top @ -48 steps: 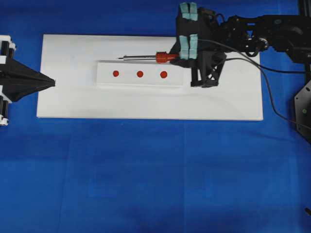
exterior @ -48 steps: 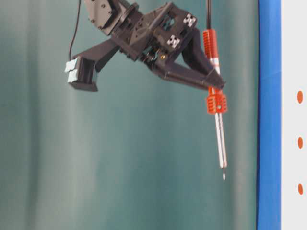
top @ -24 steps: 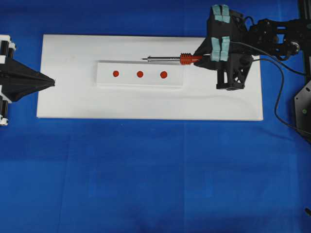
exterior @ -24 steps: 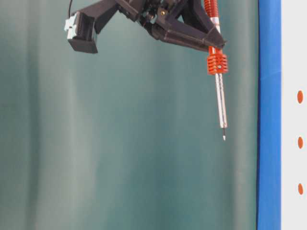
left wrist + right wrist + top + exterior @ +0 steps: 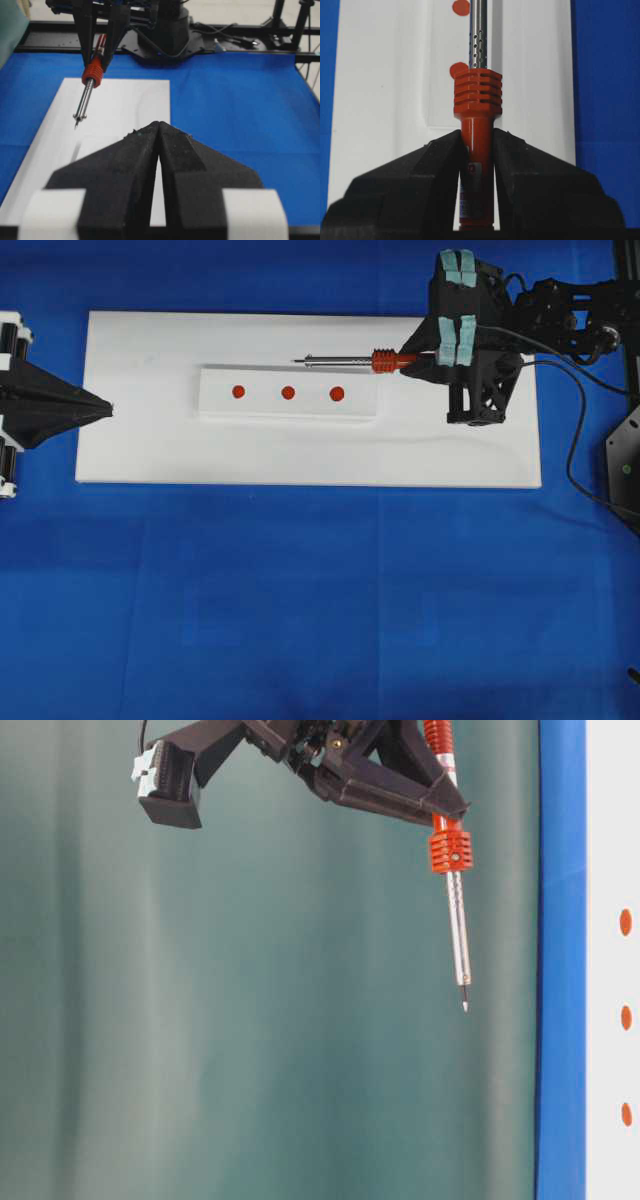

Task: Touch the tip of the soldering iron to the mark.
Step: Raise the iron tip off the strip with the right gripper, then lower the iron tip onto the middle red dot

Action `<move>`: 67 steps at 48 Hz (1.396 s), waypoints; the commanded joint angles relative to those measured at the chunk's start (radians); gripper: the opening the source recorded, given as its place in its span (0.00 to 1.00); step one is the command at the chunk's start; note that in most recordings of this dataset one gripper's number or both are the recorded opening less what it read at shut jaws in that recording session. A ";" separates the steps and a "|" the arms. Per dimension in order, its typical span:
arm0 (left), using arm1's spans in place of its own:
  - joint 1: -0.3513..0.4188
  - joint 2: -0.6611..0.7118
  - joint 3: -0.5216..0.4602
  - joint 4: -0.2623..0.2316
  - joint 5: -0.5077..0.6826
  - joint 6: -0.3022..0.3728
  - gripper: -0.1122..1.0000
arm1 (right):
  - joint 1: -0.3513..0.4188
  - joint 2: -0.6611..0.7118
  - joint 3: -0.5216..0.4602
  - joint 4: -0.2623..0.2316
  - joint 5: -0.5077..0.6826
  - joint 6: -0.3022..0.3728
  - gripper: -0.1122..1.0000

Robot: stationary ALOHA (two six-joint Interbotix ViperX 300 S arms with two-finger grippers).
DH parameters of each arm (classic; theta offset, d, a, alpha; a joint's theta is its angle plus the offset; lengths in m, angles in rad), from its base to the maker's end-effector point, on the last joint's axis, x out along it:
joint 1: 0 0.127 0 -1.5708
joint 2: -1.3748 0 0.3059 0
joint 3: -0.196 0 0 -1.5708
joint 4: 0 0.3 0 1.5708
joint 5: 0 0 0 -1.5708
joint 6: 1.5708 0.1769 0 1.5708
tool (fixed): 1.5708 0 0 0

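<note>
Resting left gripper [image 5: 105, 410]: fingers pressed together, holding nothing, at the board's [image 5: 150, 455] left edge.
Mark [image 5: 288, 393]: middle dot on the block [image 5: 220, 405], untouched.
Iron [image 5: 350, 361]: held level above the block's far edge, tip pointing left.
Right gripper [image 5: 476, 150]: fingers clamped on iron's handle.

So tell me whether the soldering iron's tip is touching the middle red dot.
Apart. In the table-level view the soldering iron tip hangs well clear of the white block bearing the mark, with open background between them.

White board [image 5: 300, 455] flat on blue cloth [image 5: 300, 600]; teal backdrop [image 5: 250, 1020] behind.
</note>
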 commanded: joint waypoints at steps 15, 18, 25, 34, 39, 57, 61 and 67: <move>0.003 0.006 -0.009 0.002 -0.009 -0.002 0.10 | -0.003 -0.014 -0.017 -0.002 -0.003 -0.002 0.16; 0.003 0.008 -0.009 0.003 -0.009 -0.002 0.10 | -0.003 -0.014 -0.017 -0.002 -0.003 -0.002 0.16; 0.003 0.008 -0.009 0.002 -0.009 -0.002 0.10 | -0.003 -0.014 -0.017 -0.002 -0.003 -0.002 0.16; 0.003 0.006 -0.009 0.003 -0.009 -0.002 0.10 | -0.003 -0.011 -0.018 -0.002 -0.003 -0.002 0.16; 0.003 0.008 -0.009 0.002 -0.009 -0.002 0.10 | -0.003 0.005 -0.017 -0.002 -0.003 -0.002 0.16; 0.002 0.008 -0.009 0.002 -0.009 -0.002 0.10 | 0.018 0.130 -0.025 -0.002 -0.009 -0.005 0.16; 0.003 0.008 -0.009 0.002 -0.009 -0.002 0.10 | 0.020 0.152 -0.025 0.000 -0.020 -0.005 0.16; 0.003 0.008 -0.009 0.003 -0.009 -0.002 0.10 | 0.020 0.176 -0.026 0.000 -0.040 -0.005 0.16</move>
